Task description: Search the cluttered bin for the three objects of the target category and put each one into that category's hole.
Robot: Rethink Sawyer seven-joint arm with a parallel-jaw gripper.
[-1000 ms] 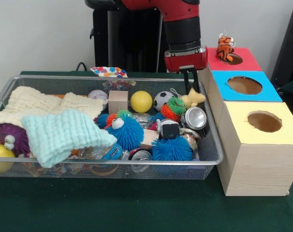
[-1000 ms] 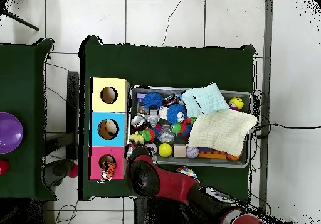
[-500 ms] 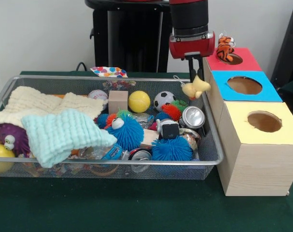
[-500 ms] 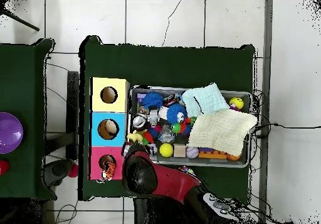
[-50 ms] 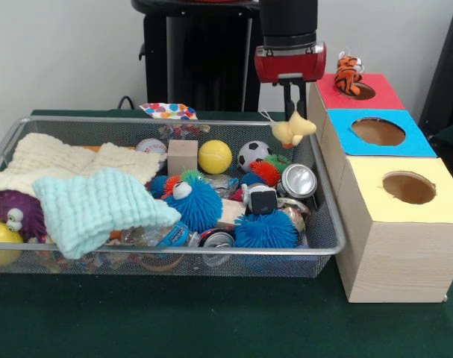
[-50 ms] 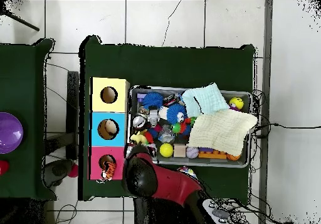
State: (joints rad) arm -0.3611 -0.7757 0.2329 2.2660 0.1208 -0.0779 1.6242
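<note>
Holding small yellow plush toy over bin's far right corner

Claw (image 5: 291, 112) hangs from red-and-black arm (image 5: 289, 37) w/ its black fingers clamped on a small yellow plush toy (image 5: 291, 128), which dangles clear of the clutter, above the silver wire-mesh bin (image 5: 211, 251) near its far right corner. Just right of the bin, touching or nearly so, a row of 3 wooden boxes w/ round holes: red-topped box (image 5: 375, 91) farthest back, blue-topped box (image 5: 379, 134) in the middle, yellow-topped box (image 5: 405, 190) nearest. An orange striped tiger plush (image 5: 348, 73) sticks partway out of the red box's hole. Overhead, sth pale shows inside the blue box's hole; can't tell what.

Still in bin: yellow ball (image 5: 216, 156), black-and-white soccer ball (image 5: 252, 154), wooden cube (image 5: 182, 156), blue spiky ball w/ eyes (image 5: 191, 203), second blue spiky ball (image 5: 266, 230), silver can (image 5: 299, 181), mint knitted cloth (image 5: 92, 209), cream knitted cloth (image 5: 54, 160), purple fuzzy toy (image 5: 17, 212). All on dark green counter (image 5: 211, 321).
</note>
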